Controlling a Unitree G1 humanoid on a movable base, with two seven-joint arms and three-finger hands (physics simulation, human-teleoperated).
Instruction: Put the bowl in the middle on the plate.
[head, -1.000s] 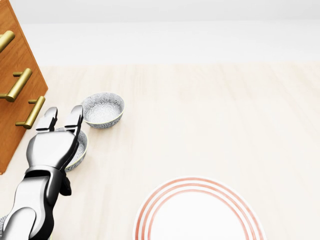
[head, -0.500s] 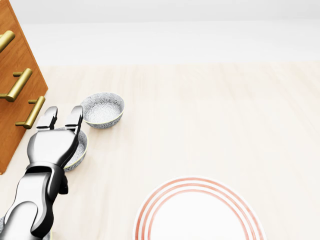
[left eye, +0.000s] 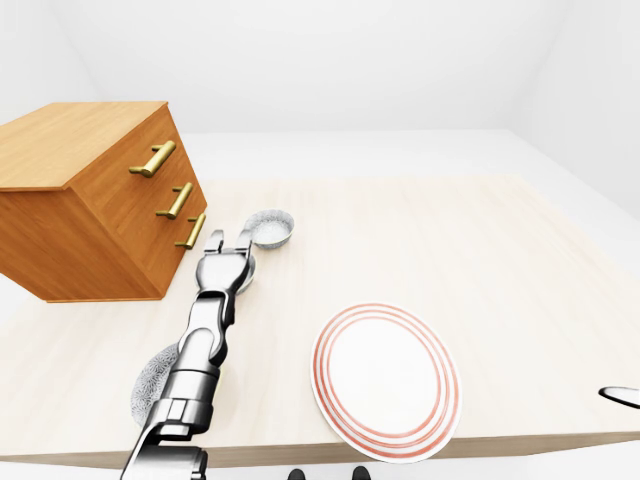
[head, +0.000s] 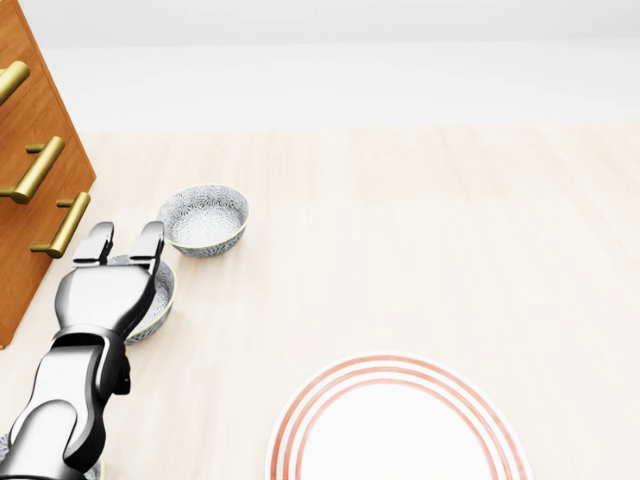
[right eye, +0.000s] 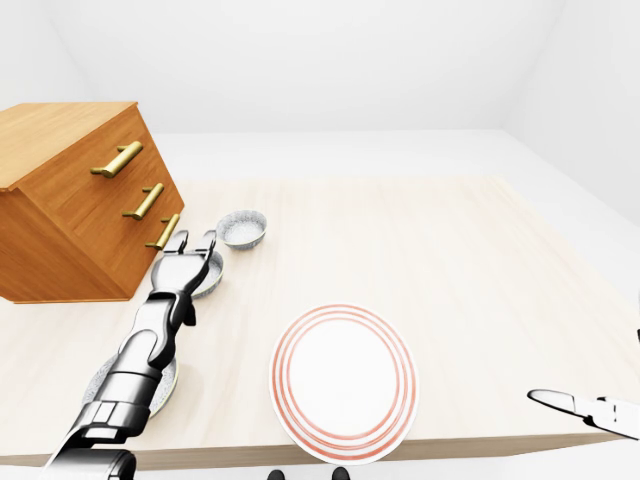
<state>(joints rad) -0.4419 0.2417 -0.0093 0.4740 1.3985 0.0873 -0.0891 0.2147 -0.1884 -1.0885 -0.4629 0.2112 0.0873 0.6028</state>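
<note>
Three grey-patterned bowls line up beside the brown wooden drawer chest (left eye: 90, 200) on the pale wooden bench (left eye: 420, 240). The nearest bowl (left eye: 152, 380) is mostly hidden by the left arm. The left hand (head: 103, 290), fingers spread, covers most of the middle bowl (head: 162, 290); contact is unclear. The farthest bowl (head: 205, 220) shows whole. The red-ringed white plate (left eye: 385, 380) lies well apart, rightward. Only a sliver of the right hand (right eye: 590, 408) shows; its state cannot be told.
</note>
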